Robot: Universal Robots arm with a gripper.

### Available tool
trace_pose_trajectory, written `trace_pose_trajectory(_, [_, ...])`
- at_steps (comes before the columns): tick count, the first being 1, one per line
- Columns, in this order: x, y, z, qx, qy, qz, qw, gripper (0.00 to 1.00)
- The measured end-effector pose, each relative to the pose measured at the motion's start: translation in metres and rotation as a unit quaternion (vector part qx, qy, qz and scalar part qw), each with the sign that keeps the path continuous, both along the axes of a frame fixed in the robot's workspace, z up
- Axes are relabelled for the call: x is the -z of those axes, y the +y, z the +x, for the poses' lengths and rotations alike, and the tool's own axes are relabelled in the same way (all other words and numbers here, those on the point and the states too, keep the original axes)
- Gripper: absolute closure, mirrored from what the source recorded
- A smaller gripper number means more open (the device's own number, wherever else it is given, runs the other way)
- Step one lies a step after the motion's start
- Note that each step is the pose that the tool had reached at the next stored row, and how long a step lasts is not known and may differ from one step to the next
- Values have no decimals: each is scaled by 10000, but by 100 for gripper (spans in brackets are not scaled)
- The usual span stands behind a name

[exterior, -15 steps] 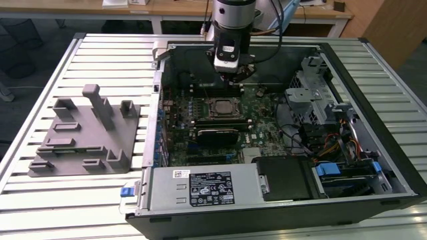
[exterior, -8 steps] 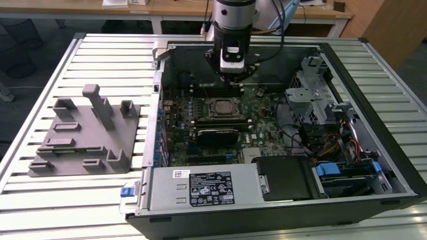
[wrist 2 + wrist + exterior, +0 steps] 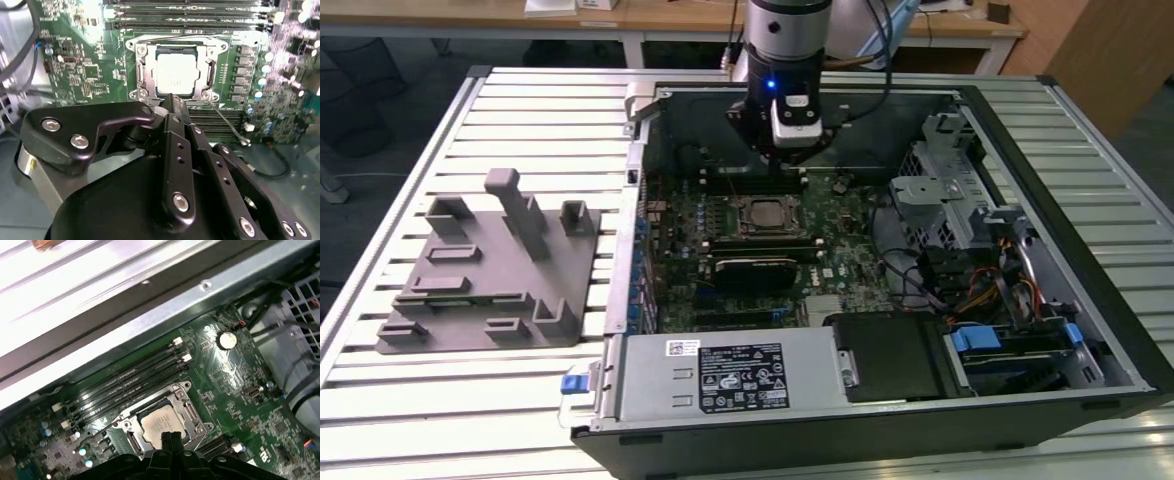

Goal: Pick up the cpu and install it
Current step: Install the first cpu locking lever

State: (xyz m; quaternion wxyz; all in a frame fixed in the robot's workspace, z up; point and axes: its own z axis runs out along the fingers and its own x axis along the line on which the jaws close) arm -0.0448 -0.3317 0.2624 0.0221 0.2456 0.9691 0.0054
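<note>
Sitting flat inside a metal socket frame [image 3: 142, 75] on the green motherboard [image 3: 854, 265], the cpu [image 3: 765, 215] is one small square chip with a pale silvery-beige top and a darker rim, level with the board and covered by nothing; both wrist views show it seated there. In the exterior view, from left to right, the slatted metal table [image 3: 520, 100] carries one grey fixture [image 3: 487, 280] with upright posts near its left edge, then one open computer case [image 3: 881, 430] filling the middle and right. Within the case the socket lies toward the far edge of the motherboard, one black finned block [image 3: 751, 272] sits just on its near side, one power supply [image 3: 720, 375] runs along the case's near edge, and one metal drive cage [image 3: 947, 200] stands at the right wall. One gripper [image 3: 787, 160] hangs over the board just beyond the socket, toward the case's far edge. Its two fingers [image 3: 175, 150] are clenched together with nothing between them, and the tips line up with the rim of the socket frame beside the chip. A bank of long dark memory slots [image 3: 130, 382] lies on the socket's far side, and one round coin cell [image 3: 227, 340] is seen in the first wrist view.
</note>
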Motion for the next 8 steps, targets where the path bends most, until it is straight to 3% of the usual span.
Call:
trace_pose_trajectory(4, [5,0,0,-359,0,-4,9994,89])
trace_pose_trajectory(8, [13,0,0,-726,0,-5,9974,89])
